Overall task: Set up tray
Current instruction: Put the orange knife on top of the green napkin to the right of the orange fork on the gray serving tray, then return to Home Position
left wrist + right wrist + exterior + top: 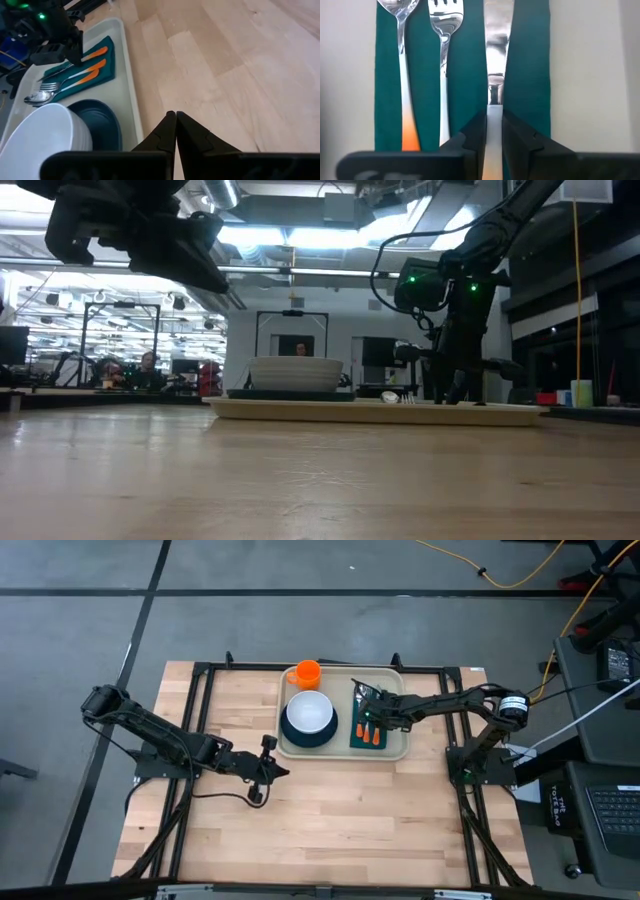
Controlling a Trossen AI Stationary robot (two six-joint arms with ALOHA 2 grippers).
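1. Bare wooden table (330, 810) fills the near ground and is the largest thing you have; both arms stand on it, left and right.
2. Next in size, the tray (394, 752) lies at the far middle of the table. Everything set so far sits inside its raised rim.
3. On the tray's left half you see a dark plate (290, 737) with a white bowl (309, 711) stacked on it. I judge they were stacked to leave the right half free for cutlery. An orange cup (307, 672) stands at the tray's far left corner, just beyond the bowl.
4. On the right half lies the green napkin (462, 70), carrying a spoon (402, 60), a fork (443, 60) and a knife (496, 50) side by side, all aligned along it like a place setting.
5. Your right claw (493, 135) is low over the napkin with its fingers either side of the knife handle, a thin gap showing on each side. I judge the knife lies on the cloth, grip slackened, not clamped.
6. Your left claw (174, 131) is clenched on nothing, hovering above bare table just in front of the tray's near left corner and waiting.
7. No brand, label or writing is readable anywhere on the table.
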